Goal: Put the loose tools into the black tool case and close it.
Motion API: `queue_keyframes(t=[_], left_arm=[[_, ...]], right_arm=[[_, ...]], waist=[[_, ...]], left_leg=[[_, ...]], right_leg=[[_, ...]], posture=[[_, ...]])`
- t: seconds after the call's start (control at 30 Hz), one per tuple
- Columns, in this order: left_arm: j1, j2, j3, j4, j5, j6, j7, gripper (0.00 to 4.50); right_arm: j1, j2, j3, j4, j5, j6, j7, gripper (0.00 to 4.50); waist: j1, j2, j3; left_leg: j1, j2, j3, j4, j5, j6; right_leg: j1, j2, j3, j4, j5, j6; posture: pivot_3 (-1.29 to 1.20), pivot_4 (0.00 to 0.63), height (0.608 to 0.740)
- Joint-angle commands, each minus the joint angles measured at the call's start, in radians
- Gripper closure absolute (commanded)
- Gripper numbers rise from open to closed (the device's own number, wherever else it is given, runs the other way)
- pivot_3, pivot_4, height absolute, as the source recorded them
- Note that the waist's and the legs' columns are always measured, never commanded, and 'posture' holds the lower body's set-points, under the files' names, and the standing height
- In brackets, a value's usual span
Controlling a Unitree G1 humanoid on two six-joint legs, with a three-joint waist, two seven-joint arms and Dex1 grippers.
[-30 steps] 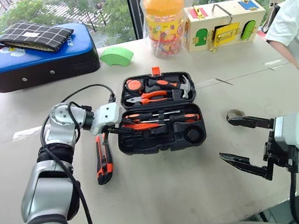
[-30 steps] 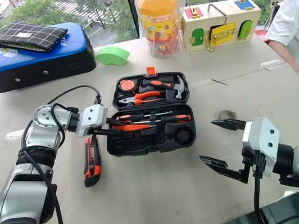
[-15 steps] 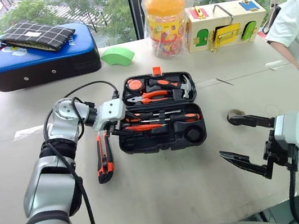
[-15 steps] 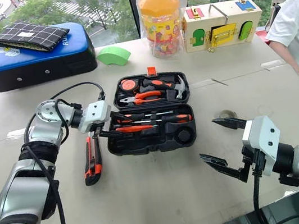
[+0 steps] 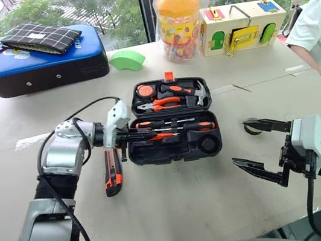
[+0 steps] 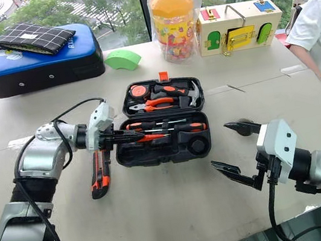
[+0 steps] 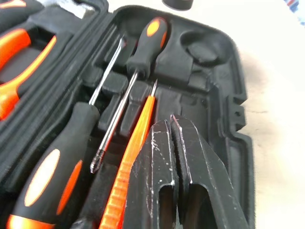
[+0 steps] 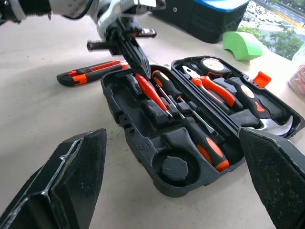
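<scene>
- case [image 5: 179, 145] lies open on the table [image 5: 181, 215], moulded slots up; two screwdrivers [image 5: 177, 127] and the slim orange tool [image 7: 128, 157] are seated.
- left gripper [image 5: 144, 134] over the case's left end, fingers pressed together, empty, likely nudging the slim tool down.
- knife [image 5: 112, 172] lies beside the case, tape roll [image 5: 252, 125] by the right gripper [image 5: 259, 147], fingers spread.
- hard ribbed plastic, rubbery handles.
</scene>
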Motion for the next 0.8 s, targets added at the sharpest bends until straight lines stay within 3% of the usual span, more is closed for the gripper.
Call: queue_keyframes(t=[0.03, 0.23, 0.47, 0.8], left_arm=[[0.050, -0.002, 0.035, -0.048, 0.011, -0.025, 0.057, 4.45], [0.058, -0.033, 0.015, 0.017, 0.069, -0.070, 0.133, 4.45], [0.042, -0.084, 0.053, 0.027, -0.011, 0.128, 0.162, 4.45], [0.061, -0.094, 0.006, 0.007, 0.067, 0.195, 0.280, 4.45]], right_arm=[[0.001, 0.004, -0.003, -0.023, 0.005, -0.004, -0.019, 0.00], [0.011, 0.006, 0.001, -0.032, 0.001, -0.005, -0.036, 0.00], [0.029, 0.006, 0.002, -0.032, -0.008, -0.015, -0.042, 0.00], [0.040, 0.012, 0.013, -0.027, -0.020, -0.027, -0.044, 0.00]], waist=[[0.000, 0.000, 0.000], [0.006, 0.000, 0.000], [0.006, 0.002, -0.002], [0.003, 0.005, -0.004]], left_leg=[[0.000, 0.000, 0.000, 0.000, 0.000, 0.000], [0.000, 0.000, 0.000, 0.000, 0.000, 0.000], [0.000, -0.001, 0.000, 0.001, 0.000, 0.000], [0.011, -0.001, 0.000, 0.000, 0.000, 0.000]], right_leg=[[0.000, 0.000, 0.000, 0.000, 0.000, 0.000], [0.000, -0.001, 0.000, 0.000, 0.000, 0.000], [0.000, -0.002, 0.000, 0.000, 0.000, 0.000], [0.011, -0.002, 0.000, -0.001, -0.003, -0.003]], posture=[[0.00, 0.150, 0.740], [0.00, 0.150, 0.740], [0.00, 0.150, 0.740], [0.00, 0.150, 0.740]])
